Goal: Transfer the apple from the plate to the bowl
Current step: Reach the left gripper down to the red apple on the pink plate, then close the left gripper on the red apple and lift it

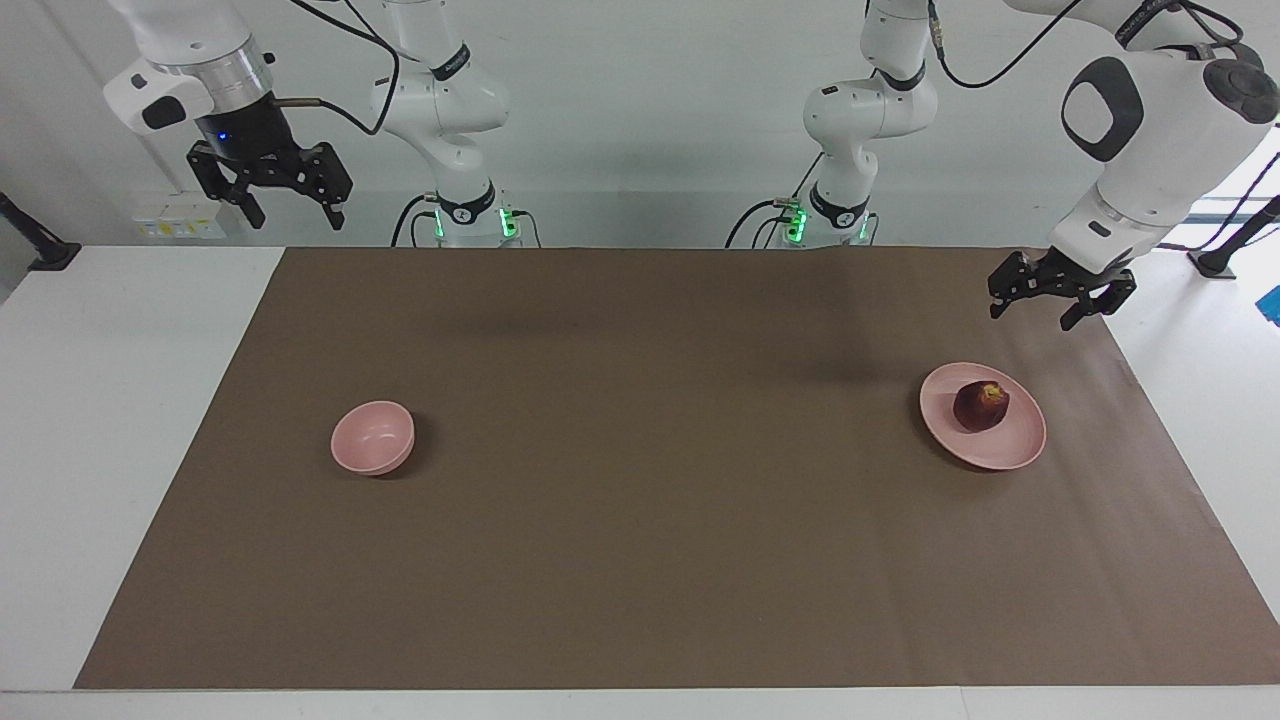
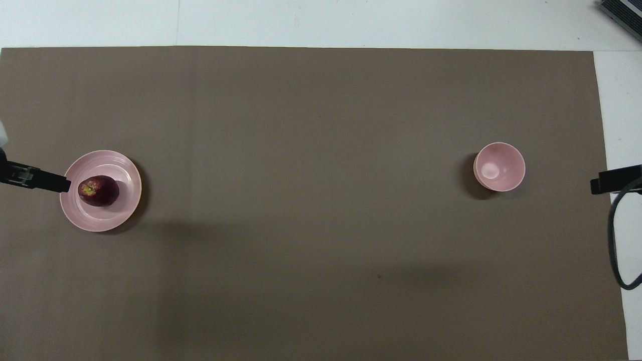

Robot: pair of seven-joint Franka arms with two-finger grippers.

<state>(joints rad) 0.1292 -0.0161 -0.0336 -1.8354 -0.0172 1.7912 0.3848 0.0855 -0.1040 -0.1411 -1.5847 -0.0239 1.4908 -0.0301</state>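
The dark red apple (image 1: pixel 980 405) lies on the pale pink plate (image 1: pixel 1010 455) at the left arm's end of the brown mat; both also show in the overhead view, the apple (image 2: pixel 99 190) on the plate (image 2: pixel 108 220). The small pink bowl (image 1: pixel 372 437) stands empty at the right arm's end of the mat, and shows from above too (image 2: pixel 499 166). My left gripper (image 1: pixel 1032 315) is open and empty, raised over the mat beside the plate; one of its fingers (image 2: pixel 45 179) overlaps the plate's rim only in the overhead view. My right gripper (image 1: pixel 295 218) is open, empty, and waits high over the table's edge.
A brown mat (image 1: pixel 640 520) covers most of the white table (image 1: pixel 120 420). A black cable (image 2: pixel 616 240) hangs by the right gripper's body (image 2: pixel 614 179) at the mat's edge. The two arm bases stand along the table's robot end.
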